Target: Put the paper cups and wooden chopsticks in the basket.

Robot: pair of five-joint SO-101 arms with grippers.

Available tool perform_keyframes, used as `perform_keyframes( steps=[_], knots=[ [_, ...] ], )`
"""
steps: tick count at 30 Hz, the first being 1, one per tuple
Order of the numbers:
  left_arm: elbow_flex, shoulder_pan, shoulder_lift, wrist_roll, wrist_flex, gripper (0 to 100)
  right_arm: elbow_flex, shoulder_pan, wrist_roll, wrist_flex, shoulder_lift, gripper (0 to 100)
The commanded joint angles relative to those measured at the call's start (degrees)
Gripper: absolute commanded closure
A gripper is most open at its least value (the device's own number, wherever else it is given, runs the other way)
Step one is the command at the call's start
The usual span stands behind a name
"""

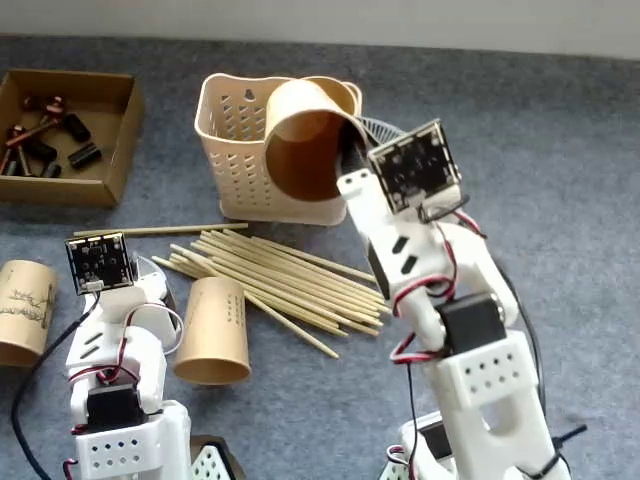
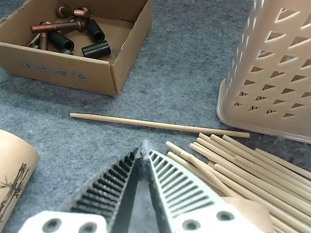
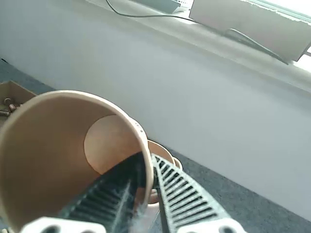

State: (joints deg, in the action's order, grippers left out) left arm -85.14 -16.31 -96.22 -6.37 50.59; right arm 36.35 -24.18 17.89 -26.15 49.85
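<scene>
Carpet (image 1: 560, 150), grey and felt-like, covers the table; a white wall (image 3: 218, 97) rises behind it. At far left a cardboard box (image 1: 70, 135) holds copper-coloured bolts (image 2: 53, 26) and black sleeves (image 2: 95, 48). The cream perforated basket (image 1: 235, 170) stands far centre, and the rim of a second cup (image 3: 165, 148) shows at its right end. The right gripper (image 3: 148, 158) is clamped on a paper cup (image 1: 305, 140), which is tilted over the basket with one finger inside the rim and one outside. Wooden chopsticks (image 1: 280, 275) lie piled just near of the basket, with a stray stick (image 1: 160, 231) to their left. A fallen cup (image 1: 213, 330) lies on its side touching the pile, and an edge cup (image 1: 25, 310) lies at the far left. The left gripper (image 2: 144, 148), fingers closed on nothing, hangs between these two.
</scene>
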Motion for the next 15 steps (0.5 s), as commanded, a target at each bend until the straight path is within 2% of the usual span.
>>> perform_keyframes(
  steps=[1, 7, 15],
  knots=[
    [0.1, -0.6, -0.4, 0.6, -1.1, 99, -2.5, 2.1, -0.4, 4.0, -2.2, 99.2],
    [0.1, -0.6, -0.4, 0.6, -1.1, 99, -2.5, 5.6, -0.5, 5.5, -6.7, 99.2],
    [0.1, -0.6, -0.4, 0.6, -1.1, 99, -2.6, 5.5, -0.5, 5.5, -7.8, 96.9]
  ],
)
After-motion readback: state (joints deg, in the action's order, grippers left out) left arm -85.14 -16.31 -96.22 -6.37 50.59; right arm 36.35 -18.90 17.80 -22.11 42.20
